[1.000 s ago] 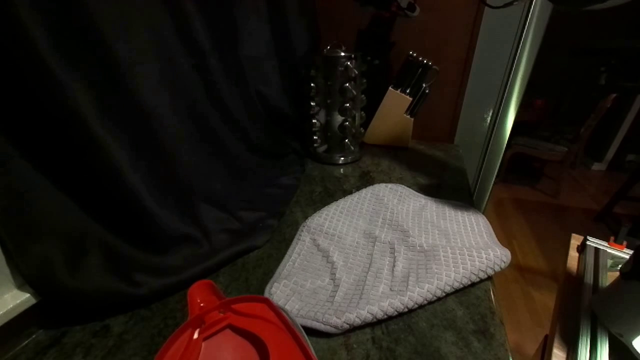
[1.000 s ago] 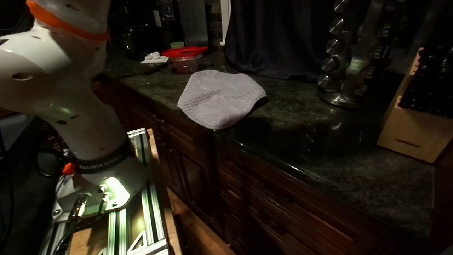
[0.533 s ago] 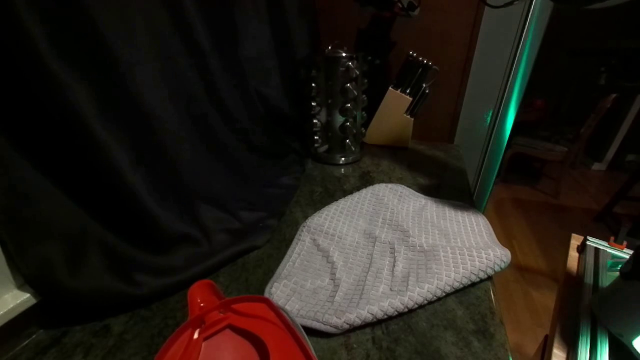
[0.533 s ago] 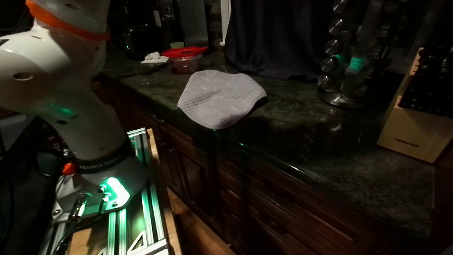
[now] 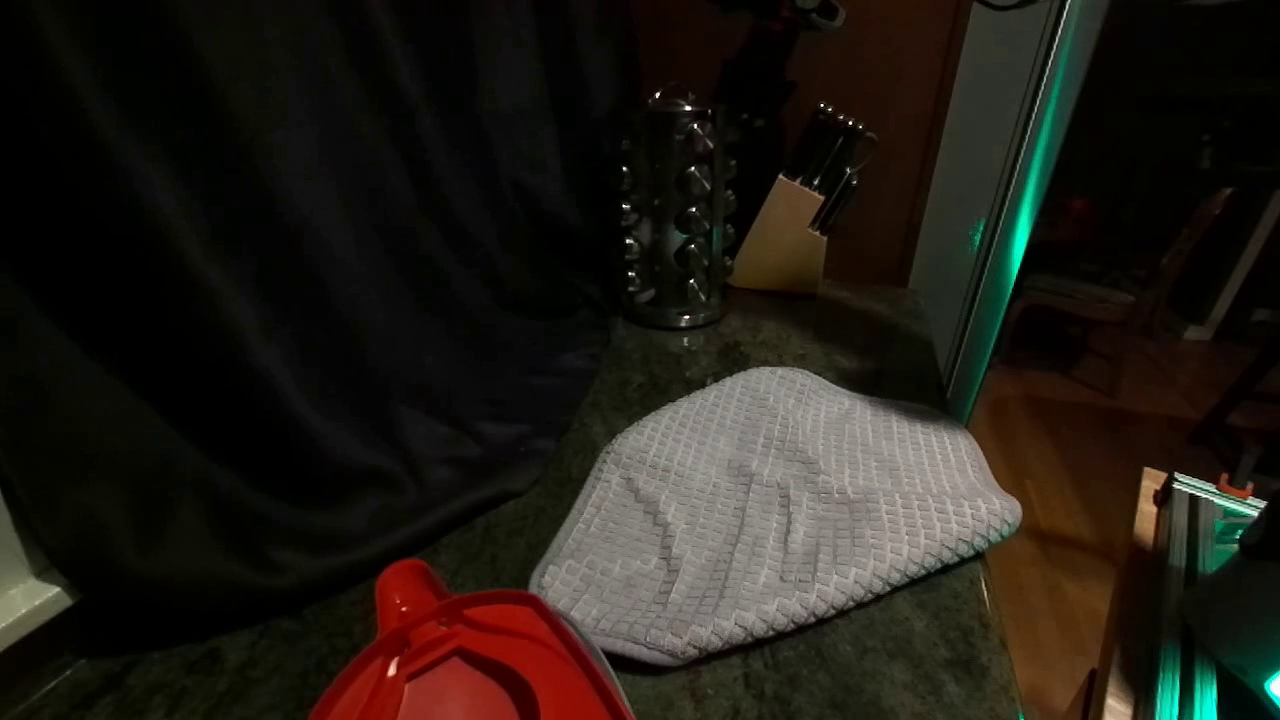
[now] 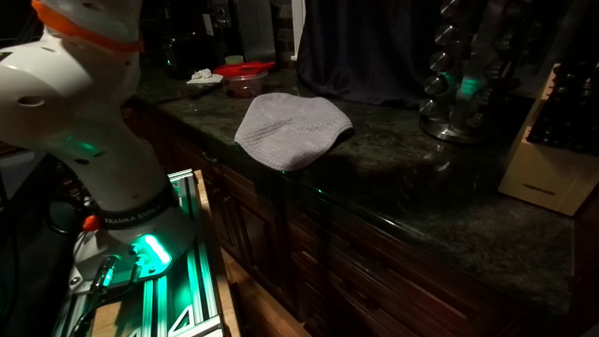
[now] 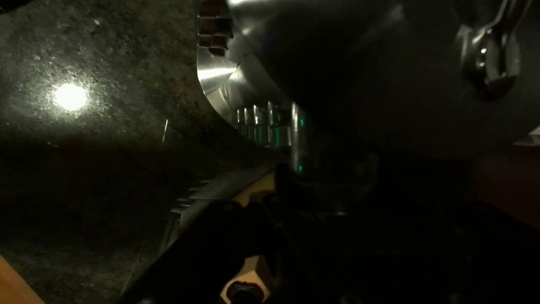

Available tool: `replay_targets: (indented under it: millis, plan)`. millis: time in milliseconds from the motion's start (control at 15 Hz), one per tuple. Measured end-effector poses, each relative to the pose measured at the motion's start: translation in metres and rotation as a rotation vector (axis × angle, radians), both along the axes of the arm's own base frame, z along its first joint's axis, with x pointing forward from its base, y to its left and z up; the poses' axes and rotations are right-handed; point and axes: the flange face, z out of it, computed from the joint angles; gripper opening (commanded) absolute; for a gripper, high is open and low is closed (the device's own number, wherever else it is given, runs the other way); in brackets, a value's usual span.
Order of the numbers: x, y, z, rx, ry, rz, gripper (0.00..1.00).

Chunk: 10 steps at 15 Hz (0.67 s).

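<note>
The metal spice rack (image 5: 675, 220) stands upright on the dark counter, its round jar lids facing outward; its base (image 6: 454, 131) shows in an exterior view too. From close above, the wrist view shows the rack's dark top (image 7: 379, 84) with a ring handle (image 7: 489, 63). My gripper (image 7: 333, 181) is at the rack. Its fingers are lost in shadow. The arm's dark end (image 5: 775, 50) shows beside the rack's top.
A wooden knife block (image 5: 780, 240) stands close beside the rack. A grey textured towel (image 6: 292, 128) lies rumpled on the counter, reaching its front edge. A red-lidded container (image 6: 243, 79) sits farther along. A dark curtain (image 5: 300, 300) hangs along the counter's back.
The base light has gone from white to green. The arm has shifted very slightly; the towel, knife block and container have stayed in place.
</note>
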Motion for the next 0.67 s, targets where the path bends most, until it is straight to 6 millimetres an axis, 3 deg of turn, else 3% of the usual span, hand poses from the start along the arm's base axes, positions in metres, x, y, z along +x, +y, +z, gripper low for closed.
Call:
replay_targets:
  millis: [667]
  plan:
    - [-0.0035, -0.0006, 0.0012, -0.020, -0.020, 0.061, 0.25]
